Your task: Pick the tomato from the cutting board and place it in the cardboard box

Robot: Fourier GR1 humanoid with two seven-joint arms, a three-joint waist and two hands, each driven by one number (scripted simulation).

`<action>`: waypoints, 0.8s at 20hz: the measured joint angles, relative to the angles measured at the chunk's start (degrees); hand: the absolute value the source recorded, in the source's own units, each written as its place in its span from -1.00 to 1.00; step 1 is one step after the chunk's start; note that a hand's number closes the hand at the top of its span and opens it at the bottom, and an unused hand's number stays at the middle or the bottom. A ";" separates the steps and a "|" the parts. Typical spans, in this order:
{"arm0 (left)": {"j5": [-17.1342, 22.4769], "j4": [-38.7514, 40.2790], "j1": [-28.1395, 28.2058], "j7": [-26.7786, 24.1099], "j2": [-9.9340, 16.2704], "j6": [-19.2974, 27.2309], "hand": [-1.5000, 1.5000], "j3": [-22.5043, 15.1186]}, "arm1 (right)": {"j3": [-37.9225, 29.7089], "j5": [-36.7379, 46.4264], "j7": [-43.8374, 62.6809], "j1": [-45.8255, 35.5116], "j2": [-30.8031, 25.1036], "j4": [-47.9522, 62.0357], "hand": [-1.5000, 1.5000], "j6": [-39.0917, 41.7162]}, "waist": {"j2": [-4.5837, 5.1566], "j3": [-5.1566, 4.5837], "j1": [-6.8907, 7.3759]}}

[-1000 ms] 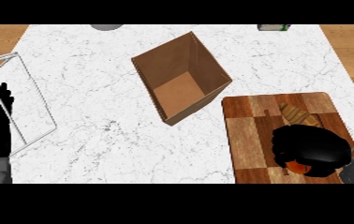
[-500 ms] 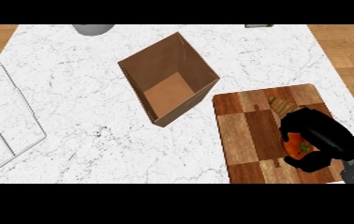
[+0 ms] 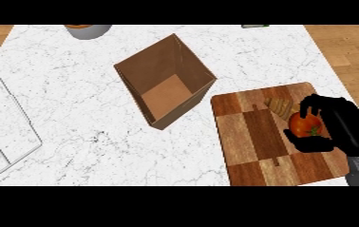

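A red tomato [image 3: 304,124] sits over the right part of the wooden cutting board [image 3: 256,140]. My right hand [image 3: 329,126] is curled round it from the right, fingers above and thumb below, so only its right edge is hidden. The open cardboard box [image 3: 165,86] stands empty on the marble counter, left of and behind the board. My left hand does not show.
A small brown ridged item [image 3: 280,106] lies on the board just behind the tomato. A grey bowl [image 3: 88,30] stands at the back left edge. A pale tray's rim [image 3: 17,131] runs along the left side. A small dark object [image 3: 255,26] sits at the back.
The view has shifted, so box and board sit elsewhere in frame. My right hand has closed round the tomato and shows more of it. The left hand has left the view.
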 measured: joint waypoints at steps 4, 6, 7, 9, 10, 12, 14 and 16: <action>0.17 0.36 -1.62 0.80 0.33 -0.64 0.00 -0.67 | 2.09 3.96 9.74 -1.18 2.45 -11.41 1.00 1.05 | 0.15 0.00 1.33; 0.33 0.51 -2.54 1.29 0.50 -1.01 0.00 -0.98 | 3.54 5.61 14.55 -1.98 3.51 -16.77 1.00 3.23 | 0.27 0.01 2.09; 0.28 0.68 -3.05 1.43 0.53 -1.11 0.00 -1.22 | 4.16 5.93 16.90 -2.76 4.06 -18.97 1.00 4.87 | 0.35 0.01 2.50; 0.24 1.16 -4.06 1.51 0.51 -1.33 0.00 -1.68 | 5.68 6.45 21.20 -4.36 5.94 -22.77 1.00 7.43 | 0.52 0.08 3.31; 0.11 1.40 -4.46 1.45 0.45 -1.35 0.00 -1.93 | 6.55 6.63 23.46 -5.26 7.01 -24.77 1.00 8.83 | 0.59 0.08 3.64; -0.06 1.71 -5.45 1.65 0.52 -1.57 0.00 -2.47 | 7.88 6.63 28.10 -8.59 9.87 -26.59 1.00 11.48 | 0.78 0.07 4.51; -0.80 2.06 -6.01 2.34 1.47 -2.85 0.00 -3.45 | 8.19 6.08 32.02 -12.46 12.62 -26.95 1.00 13.78 | 0.96 0.20 5.25; -2.17 2.72 -6.54 3.04 2.17 -3.79 0.00 -4.74 | 8.64 6.11 36.25 -17.13 16.01 -25.99 1.00 15.60 | 1.13 0.28 5.85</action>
